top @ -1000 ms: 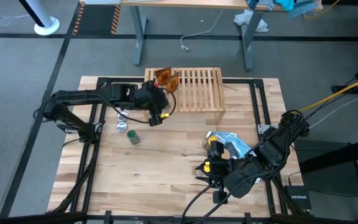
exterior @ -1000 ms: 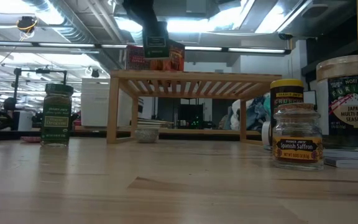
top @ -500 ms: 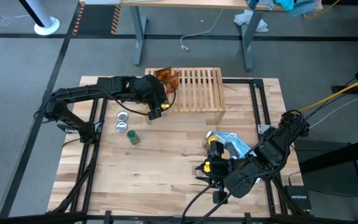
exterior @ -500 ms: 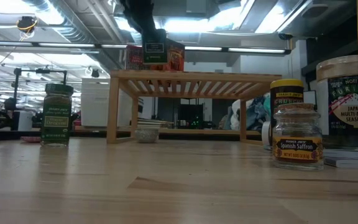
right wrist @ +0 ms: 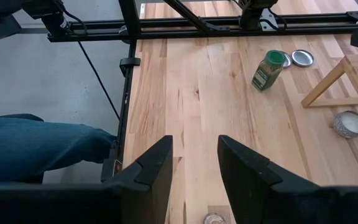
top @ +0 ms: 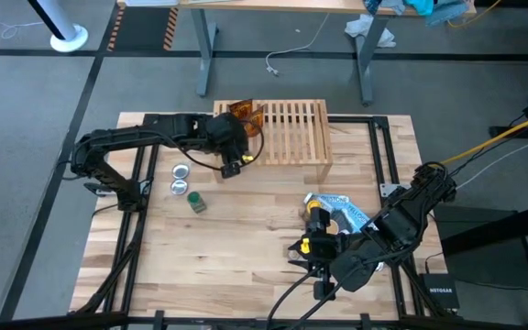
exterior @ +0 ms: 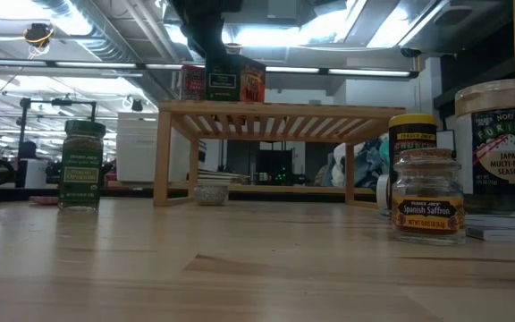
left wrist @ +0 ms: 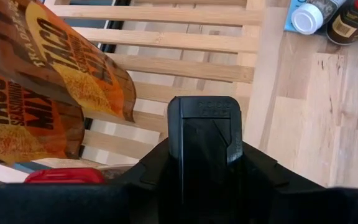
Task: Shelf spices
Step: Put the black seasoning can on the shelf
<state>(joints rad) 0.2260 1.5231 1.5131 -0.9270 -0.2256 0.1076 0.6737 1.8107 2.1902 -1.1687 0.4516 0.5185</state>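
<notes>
Crinkly orange packets [left wrist: 55,87] lean on the slatted light-wood shelf [left wrist: 185,68].

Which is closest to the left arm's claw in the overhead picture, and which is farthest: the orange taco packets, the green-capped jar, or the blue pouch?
Measured from the left gripper, at the shelf's near-left corner:
1. Orange taco packets, just beyond it on the shelf's left end.
2. Green-capped jar, on the table toward the front-left.
3. Blue pouch, far across on the right side, beside the right gripper.
</notes>
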